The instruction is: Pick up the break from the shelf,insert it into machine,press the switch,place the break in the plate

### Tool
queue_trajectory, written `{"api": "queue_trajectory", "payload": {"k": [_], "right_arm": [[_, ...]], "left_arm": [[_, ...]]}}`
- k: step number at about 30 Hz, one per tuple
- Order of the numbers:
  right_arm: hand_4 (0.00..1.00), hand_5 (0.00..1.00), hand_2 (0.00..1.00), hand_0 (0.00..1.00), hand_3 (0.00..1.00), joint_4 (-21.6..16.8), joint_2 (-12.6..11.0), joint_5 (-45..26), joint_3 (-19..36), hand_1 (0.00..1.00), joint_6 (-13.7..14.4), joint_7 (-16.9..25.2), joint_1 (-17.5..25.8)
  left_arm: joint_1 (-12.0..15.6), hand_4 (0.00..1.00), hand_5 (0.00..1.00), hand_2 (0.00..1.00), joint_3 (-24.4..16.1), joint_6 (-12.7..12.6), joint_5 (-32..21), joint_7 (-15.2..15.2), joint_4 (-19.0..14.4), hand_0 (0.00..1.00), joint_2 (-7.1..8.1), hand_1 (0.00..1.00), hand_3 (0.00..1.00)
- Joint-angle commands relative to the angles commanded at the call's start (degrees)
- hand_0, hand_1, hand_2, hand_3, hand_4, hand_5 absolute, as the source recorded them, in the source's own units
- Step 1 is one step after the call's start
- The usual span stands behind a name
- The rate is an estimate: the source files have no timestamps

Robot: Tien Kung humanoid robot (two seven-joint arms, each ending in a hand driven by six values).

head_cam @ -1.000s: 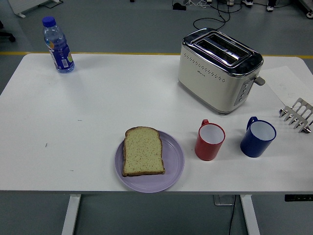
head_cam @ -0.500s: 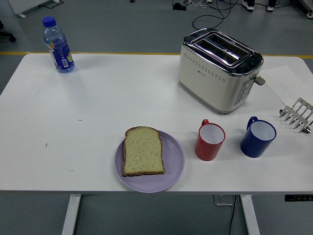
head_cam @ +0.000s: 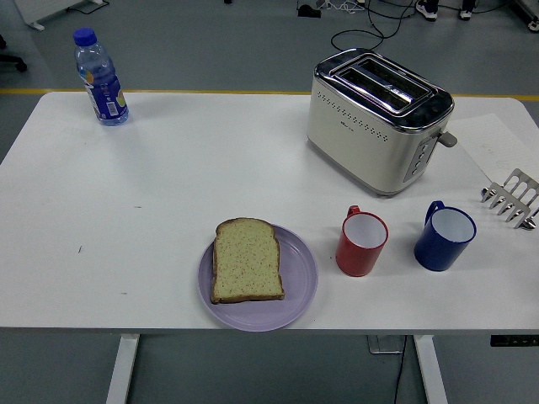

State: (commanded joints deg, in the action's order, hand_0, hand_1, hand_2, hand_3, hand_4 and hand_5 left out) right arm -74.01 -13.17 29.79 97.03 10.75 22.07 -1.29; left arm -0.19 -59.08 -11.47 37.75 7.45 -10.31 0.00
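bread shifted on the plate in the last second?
No. The bread lies on the same left part of the plate, equally far from the red mug.

Our white table point(head_cam: 168, 194) and what sits on it.

At the back we see a water bottle point(head_cam: 100, 77) far left and a cream toaster point(head_cam: 376, 120) to the right. Near the front edge lie a lilac plate point(head_cam: 299, 286), a red mug point(head_cam: 361, 241) and a blue mug point(head_cam: 444, 236), with a metal rack point(head_cam: 512, 198) at the right edge.
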Motion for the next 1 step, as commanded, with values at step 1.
{"api": "queue_trajectory", "payload": {"k": [1], "right_arm": [[0.443,0.217,0.644,0.661,0.592,0.02,0.06,-0.43,-0.14,0.633,0.07,0.21,-0.10]], "left_arm": [[-0.05,0.394,0.945,0.635,0.00,0.00,0.00,0.00,0.00,0.668,0.00,0.631,0.667]]}}
